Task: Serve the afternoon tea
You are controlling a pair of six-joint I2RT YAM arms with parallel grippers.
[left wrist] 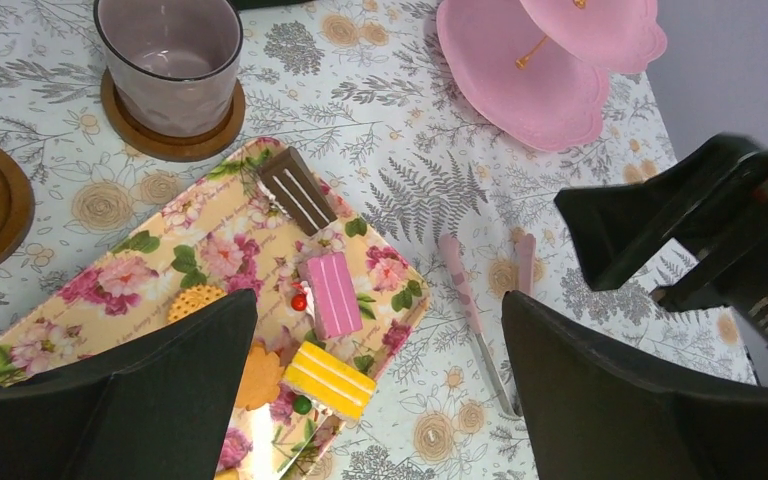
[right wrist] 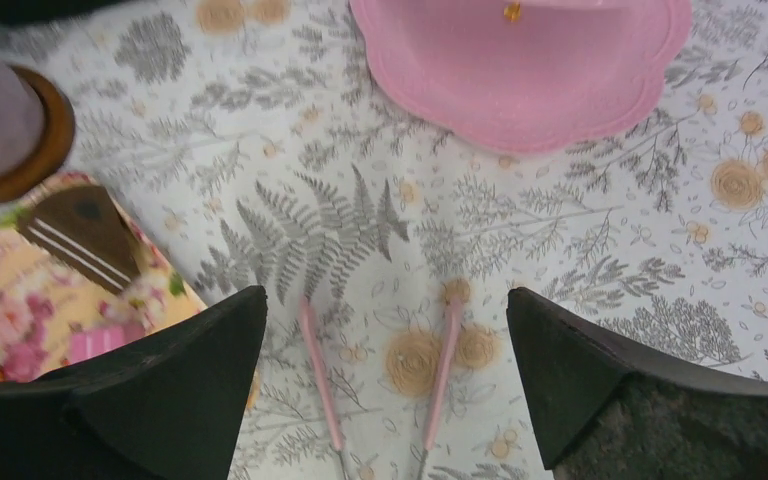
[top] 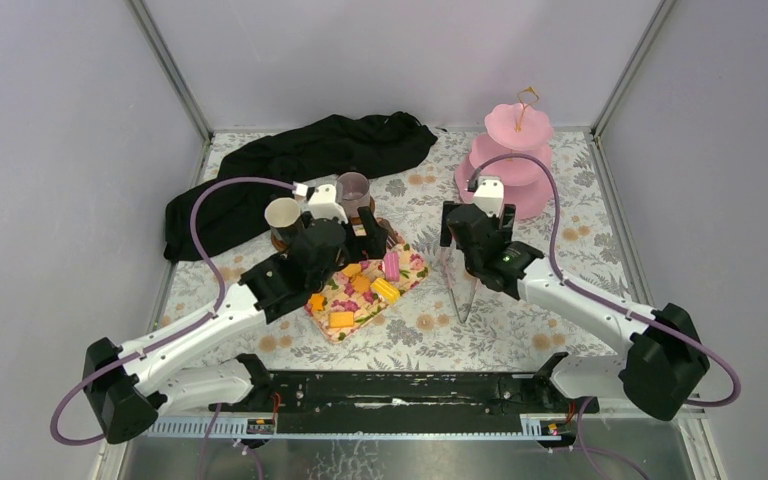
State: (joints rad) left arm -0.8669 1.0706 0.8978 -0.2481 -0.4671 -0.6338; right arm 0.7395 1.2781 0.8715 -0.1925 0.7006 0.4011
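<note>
Black cloth [top: 300,160] heaped at back — pink tiered stand [top: 526,198] nearby; tongs [left wrist: 463,285] apparently lying flat.

The left arm [top: 195,340] and the right arm [top: 590,305] have white link shells and bulky black joint housings. A mauve cable [top: 194,215] loops along each to a white wrist block [top: 488,190]. A green light [top: 506,257] glows on the right arm. The fingers [left wrist: 120,400] are matte black wedges.
</note>
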